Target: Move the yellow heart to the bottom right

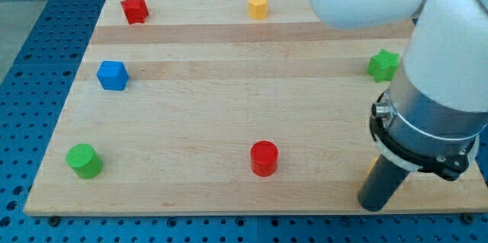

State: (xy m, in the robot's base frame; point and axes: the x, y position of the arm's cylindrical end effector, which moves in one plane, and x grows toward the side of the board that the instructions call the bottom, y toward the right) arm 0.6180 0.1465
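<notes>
My dark rod comes down at the view's bottom right, and my tip (374,206) rests on the board near its bottom edge. A thin yellow-orange sliver (370,167) shows against the rod's left side. The rest of that block is hidden behind the rod, so its shape cannot be made out. A yellow block (258,5) that looks like a hexagon sits at the view's top centre, far from my tip.
On the wooden board (229,106) there is a red star (135,9) at top left, a blue cube (113,75) at left and a green cylinder (84,160) at bottom left. A red cylinder (264,158) sits bottom centre and a green star (383,65) at right. The white arm covers the top right.
</notes>
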